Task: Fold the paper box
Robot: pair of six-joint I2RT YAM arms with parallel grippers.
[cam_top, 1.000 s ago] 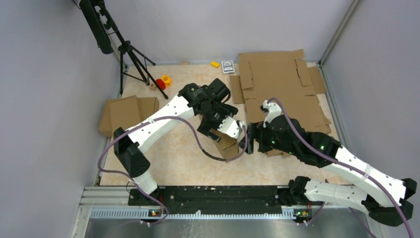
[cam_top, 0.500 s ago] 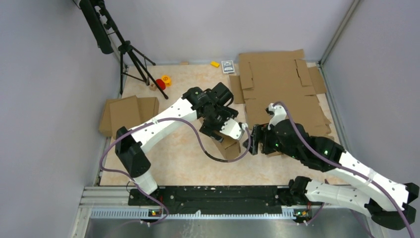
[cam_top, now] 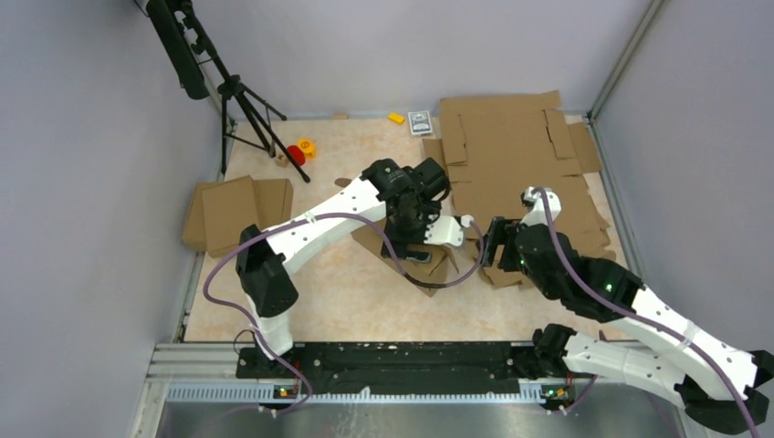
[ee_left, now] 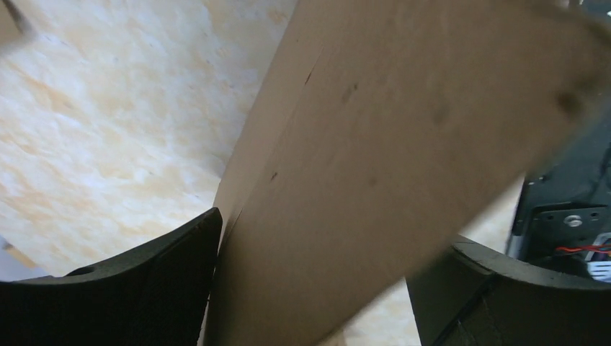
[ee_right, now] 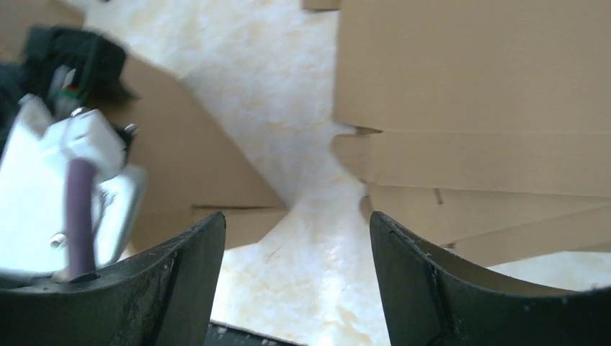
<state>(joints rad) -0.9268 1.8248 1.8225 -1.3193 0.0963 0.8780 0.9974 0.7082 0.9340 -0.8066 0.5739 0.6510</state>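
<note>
Near centre, left gripper [ee_left: 335,238] straddles the paper box [ee_left: 375,130], jaws wide; right gripper [ee_right: 295,223] gapes empty.

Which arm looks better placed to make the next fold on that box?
Probably the left. The left gripper straddles a panel of the box, jaws wide, so it could close or push at once. The right gripper hangs beside the box, open, with nothing between its fingers.
</note>
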